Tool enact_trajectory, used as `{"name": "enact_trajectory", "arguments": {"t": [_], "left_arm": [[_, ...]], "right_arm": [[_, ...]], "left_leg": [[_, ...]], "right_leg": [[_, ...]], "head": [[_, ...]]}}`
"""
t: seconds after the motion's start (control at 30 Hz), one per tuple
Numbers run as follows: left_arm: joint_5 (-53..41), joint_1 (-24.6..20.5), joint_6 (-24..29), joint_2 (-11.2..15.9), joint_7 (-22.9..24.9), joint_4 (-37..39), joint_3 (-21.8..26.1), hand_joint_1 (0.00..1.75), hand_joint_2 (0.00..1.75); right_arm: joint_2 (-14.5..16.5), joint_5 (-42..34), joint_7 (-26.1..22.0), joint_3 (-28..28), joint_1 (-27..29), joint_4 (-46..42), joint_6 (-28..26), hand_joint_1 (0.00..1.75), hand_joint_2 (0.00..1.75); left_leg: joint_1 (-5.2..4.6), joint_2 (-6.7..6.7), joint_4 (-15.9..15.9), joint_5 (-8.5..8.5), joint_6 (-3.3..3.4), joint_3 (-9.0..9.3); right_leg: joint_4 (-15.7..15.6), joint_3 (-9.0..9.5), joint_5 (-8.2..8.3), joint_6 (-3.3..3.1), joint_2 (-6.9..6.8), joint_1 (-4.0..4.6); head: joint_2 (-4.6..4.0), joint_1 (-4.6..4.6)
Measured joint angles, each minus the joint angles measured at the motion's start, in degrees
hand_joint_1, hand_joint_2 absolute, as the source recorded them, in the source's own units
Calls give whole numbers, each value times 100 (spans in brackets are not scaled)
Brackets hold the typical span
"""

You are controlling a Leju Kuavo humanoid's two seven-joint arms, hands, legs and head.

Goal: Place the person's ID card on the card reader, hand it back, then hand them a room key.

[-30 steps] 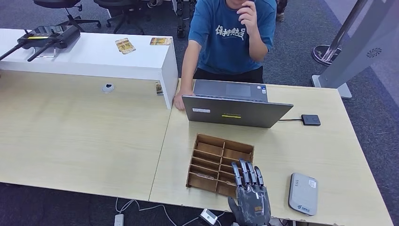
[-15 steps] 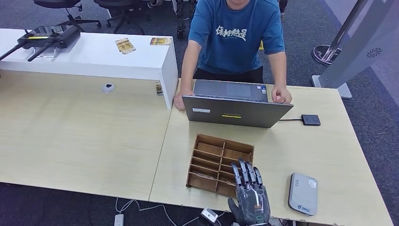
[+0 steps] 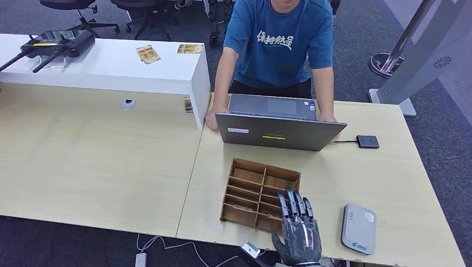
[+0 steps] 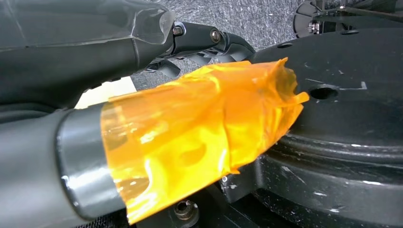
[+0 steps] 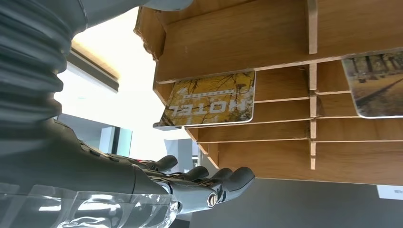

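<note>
**Right hand hovering at key tray, near tabletop edge**

Room key card [image 5: 209, 101] is showing in the right wrist view: yellow-toned autumn-tree print w/ "HOTEL" lettering, rounded corners, sitting in a slot of the wooden divider tray [image 3: 260, 192] and sticking out past the slat. A 2nd card [image 5: 375, 83] w/ a tree-lined path picture is lying in a neighbouring slot. Tray is brown, split into narrow slots in two columns, standing on the light wood tabletop [image 3: 100, 161] just in front of the laptop [image 3: 278, 130].

Right hand [image 3: 298, 233] is hanging over the tray's near right corner, fingers [image 5: 223, 178] stretched out straight, side by side and slightly apart, gripping nothing. Left hand [image 4: 119, 61] is appearing in its wrist view beside crumpled orange film; can't tell how its fingers are lying.

Grey card reader [image 3: 358, 228] is lying flat near the tabletop's near right edge, beside the right hand, not touching. Small black box [image 3: 368, 142] w/ cable is sitting right of the laptop.

Person in blue tee [image 3: 278, 44] is leaning on the far side, both hands down by the laptop. White raised counter [image 3: 111, 69] at left is carrying two cards [image 3: 148, 54] and a black device [image 3: 55, 43]. Floor is dark grey carpet [image 3: 445, 144]; office chairs [image 3: 78, 8] are standing behind.
</note>
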Motion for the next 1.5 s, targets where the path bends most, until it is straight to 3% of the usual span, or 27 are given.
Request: {"name": "enact_trajectory", "arguments": {"t": [1.5], "left_arm": [[117, 7, 26, -44, 0, 0, 0, 0, 0]], "right_arm": [[-110, -261, 147, -69, 296, -339, -209, 0, 175]], "left_leg": [[0, 0, 0, 0, 0, 0]], "right_leg": [[0, 0, 0, 0, 0, 0]], "head": [[0, 0]]}}
